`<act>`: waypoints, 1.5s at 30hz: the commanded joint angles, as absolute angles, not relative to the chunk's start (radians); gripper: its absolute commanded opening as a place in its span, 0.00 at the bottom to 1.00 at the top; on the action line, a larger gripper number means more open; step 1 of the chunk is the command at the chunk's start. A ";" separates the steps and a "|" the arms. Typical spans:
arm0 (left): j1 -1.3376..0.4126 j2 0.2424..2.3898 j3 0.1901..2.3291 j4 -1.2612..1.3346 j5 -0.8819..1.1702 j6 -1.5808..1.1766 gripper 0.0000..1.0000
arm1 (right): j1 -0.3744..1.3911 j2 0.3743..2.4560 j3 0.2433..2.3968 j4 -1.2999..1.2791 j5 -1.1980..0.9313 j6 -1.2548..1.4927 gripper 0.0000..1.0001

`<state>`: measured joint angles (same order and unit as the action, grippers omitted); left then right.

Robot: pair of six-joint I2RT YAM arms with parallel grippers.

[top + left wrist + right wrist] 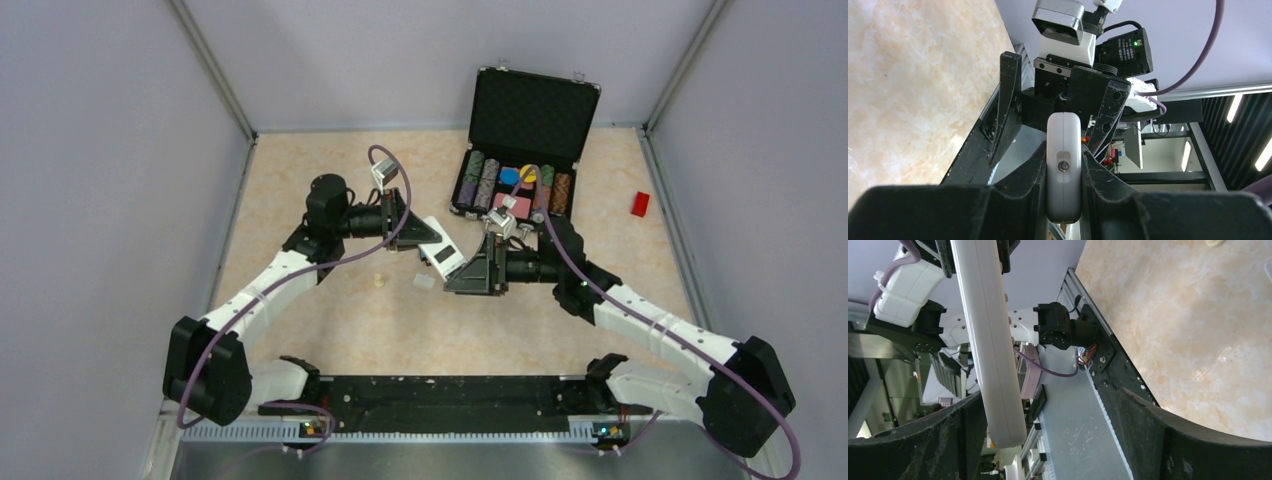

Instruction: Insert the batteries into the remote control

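Left gripper (1063, 145) is clenched on the slim white plastic remote control (1063, 200), holding it up off the table, probably to brace it for loading. Right gripper (1058, 435) gapes wide around the remote's free end, grasping nothing. Both arms reach to mid-table, wrists facing each other, just near and left of the open black case (535, 105). Batteries partly in sight under the remote.

The left pincer (422, 236) clamps one end of the white remote control (442, 254) over the beige surface (330, 330), with the right pincer (468, 274) just beside its other end. A cream peg (379, 280) lies nearby. An open black case (528, 110) of chips and a red block (640, 204) sit farther back.
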<state>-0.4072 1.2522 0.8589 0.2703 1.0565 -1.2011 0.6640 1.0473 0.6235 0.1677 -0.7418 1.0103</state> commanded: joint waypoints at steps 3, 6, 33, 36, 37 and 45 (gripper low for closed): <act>-0.412 1.203 0.832 0.417 1.089 -1.317 0.00 | 0.635 1.057 0.604 0.298 -0.709 1.095 0.90; -0.413 1.199 0.805 0.439 1.041 -1.355 0.00 | 0.637 1.060 0.623 0.279 -0.653 1.093 0.90; -0.413 1.189 0.803 0.325 0.950 -1.312 0.00 | 0.635 0.956 0.670 0.234 -0.621 1.054 0.83; -0.413 1.194 0.808 0.325 0.959 -1.311 0.00 | 0.635 0.949 0.678 0.243 -0.639 1.043 0.75; -0.412 1.195 0.807 0.324 0.960 -1.312 0.00 | 0.635 0.953 0.685 0.239 -0.646 1.037 0.73; -0.413 1.200 0.812 0.329 0.963 -1.321 0.00 | 0.635 0.980 0.698 0.236 -0.724 0.984 0.54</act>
